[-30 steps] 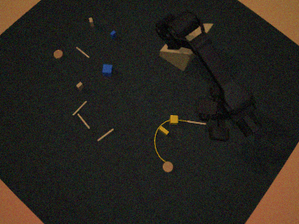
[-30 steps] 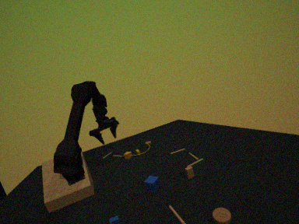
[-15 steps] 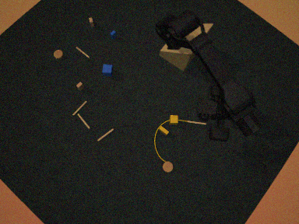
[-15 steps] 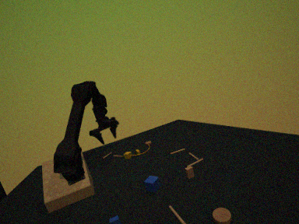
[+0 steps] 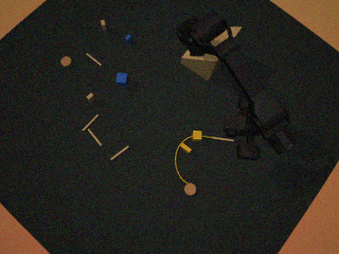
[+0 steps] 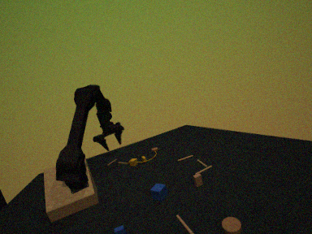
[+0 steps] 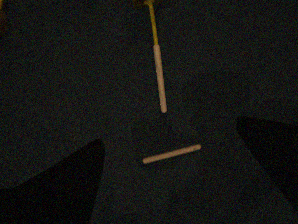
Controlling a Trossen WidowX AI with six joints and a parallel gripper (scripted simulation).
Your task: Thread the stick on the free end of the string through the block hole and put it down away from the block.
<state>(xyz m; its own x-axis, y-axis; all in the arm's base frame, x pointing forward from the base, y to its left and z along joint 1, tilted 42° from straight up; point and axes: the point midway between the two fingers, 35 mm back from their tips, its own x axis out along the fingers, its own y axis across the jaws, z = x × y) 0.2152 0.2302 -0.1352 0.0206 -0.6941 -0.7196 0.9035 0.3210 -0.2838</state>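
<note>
The yellow block [image 5: 197, 135] [image 6: 132, 162] stands on the dark table. The yellow string [image 5: 177, 160] curves from the round wooden button [image 5: 190, 189] [image 6: 154, 149] to the block's left side and comes out on its right. The thin stick [image 5: 222, 139] [image 6: 123, 162] [image 7: 159, 77] on the string's end lies flat on the table right of the block. My gripper [image 5: 239, 142] [image 6: 109, 140] [image 7: 170, 134] is open and empty. It hangs above the stick's free end, touching nothing.
A loose stick [image 7: 171, 154] [image 6: 112, 162] lies below the gripper. A small yellow piece [image 5: 185, 147] lies by the string. Left are several loose sticks [image 5: 94, 137], two blue cubes [image 5: 121, 78], small wooden blocks [image 5: 90, 97] and another round button [image 5: 65, 61]. The arm's base [image 5: 200, 63] is at the back.
</note>
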